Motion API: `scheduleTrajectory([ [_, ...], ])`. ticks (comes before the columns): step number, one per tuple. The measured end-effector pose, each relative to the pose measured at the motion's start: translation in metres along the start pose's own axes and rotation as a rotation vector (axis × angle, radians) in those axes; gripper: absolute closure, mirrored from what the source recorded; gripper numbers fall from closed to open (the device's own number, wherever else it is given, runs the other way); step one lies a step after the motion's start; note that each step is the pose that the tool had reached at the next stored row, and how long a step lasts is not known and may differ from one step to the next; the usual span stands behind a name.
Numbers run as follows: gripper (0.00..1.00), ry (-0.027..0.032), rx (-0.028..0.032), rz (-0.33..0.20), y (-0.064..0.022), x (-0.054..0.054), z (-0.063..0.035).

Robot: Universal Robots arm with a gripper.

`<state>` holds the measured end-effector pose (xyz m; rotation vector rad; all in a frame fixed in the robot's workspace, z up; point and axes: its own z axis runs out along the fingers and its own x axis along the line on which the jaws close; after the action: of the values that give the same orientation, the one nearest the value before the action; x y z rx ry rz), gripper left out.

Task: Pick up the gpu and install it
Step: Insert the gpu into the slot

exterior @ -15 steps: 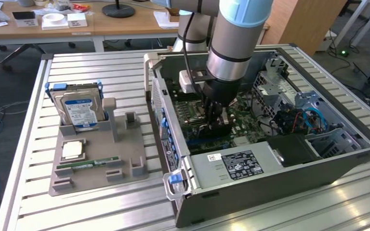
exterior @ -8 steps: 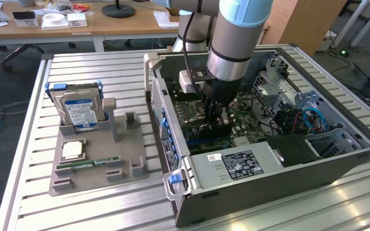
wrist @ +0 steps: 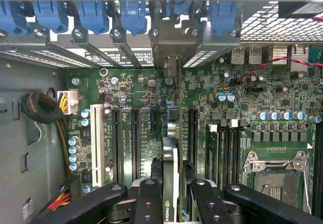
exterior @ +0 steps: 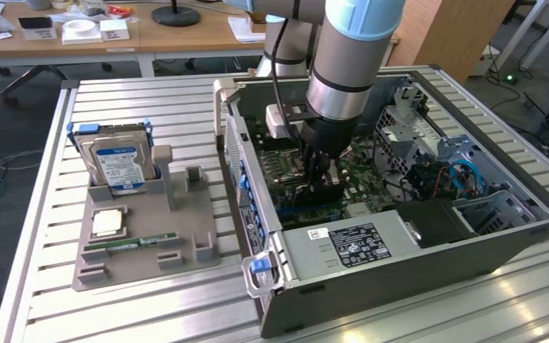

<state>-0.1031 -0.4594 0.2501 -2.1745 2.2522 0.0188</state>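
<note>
My gripper (exterior: 319, 175) reaches down inside the open computer case (exterior: 389, 275), over the green motherboard (exterior: 279, 161). In the wrist view the gripper (wrist: 171, 204) is shut on the gpu (wrist: 172, 158), a thin dark card seen edge-on and standing upright between the black fingers (wrist: 149, 204). The card runs along the motherboard (wrist: 242, 98) between the long black expansion slots (wrist: 135, 138). Its metal bracket (wrist: 169, 45) sits at the case's rear slot openings. In the exterior view the gpu (exterior: 320, 193) is a dark sliver below the fingers, low against the board.
On the grey fixture tray (exterior: 146, 250) outside the case, at the exterior view's left, stand a silver hard drive (exterior: 117, 163), a CPU chip (exterior: 109, 223) and a green RAM stick (exterior: 126, 245). Blue slot clips (wrist: 91, 14), a cable bundle (wrist: 45, 108) and the CPU socket (wrist: 277, 176) surround the card.
</note>
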Motion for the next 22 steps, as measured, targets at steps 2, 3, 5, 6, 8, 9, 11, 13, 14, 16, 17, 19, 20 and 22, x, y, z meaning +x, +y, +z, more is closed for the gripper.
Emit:
scheduleTrajectory([
  [2, 0.74, -0.0014, 0.0001, 0.000, 0.0001, -0.0001, 0.0005],
  [3, 0.73, -0.0012, 0.0005, 0.000, 0.0000, -0.0001, 0.0005],
  [5, 0.67, -0.0003, 0.0001, 0.000, 0.0000, -0.0001, 0.0001],
  [6, 0.61, -0.0001, 0.0000, 0.000, 0.0001, 0.0000, 0.0000],
  [8, 0.55, -0.0001, 0.0000, 0.000, 0.0000, 0.0000, 0.0000],
  [9, 0.55, -0.0001, 0.0000, 0.000, 0.0000, 0.0000, 0.0000],
  [11, 0.55, 0.0002, -0.0001, 0.000, 0.0000, 0.0000, -0.0005],
  [13, 0.55, 0.0000, 0.0000, 0.000, 0.0000, 0.0000, -0.0015],
  [14, 0.55, -0.0001, 0.0000, 0.000, 0.0000, 0.0000, -0.0021],
  [16, 0.55, 0.0000, -0.0001, 0.000, 0.0000, -0.0001, -0.0033],
  [17, 0.55, 0.0000, 0.0000, 0.000, 0.0000, -0.0001, -0.0040],
  [19, 0.55, 0.0000, 0.0000, 0.000, 0.0000, -0.0001, -0.0056],
  [20, 0.55, 0.0000, -0.0001, 0.000, 0.0000, -0.0001, -0.0063],
  [22, 0.55, -0.0002, 0.0001, 0.000, 0.0000, -0.0001, -0.0064],
])
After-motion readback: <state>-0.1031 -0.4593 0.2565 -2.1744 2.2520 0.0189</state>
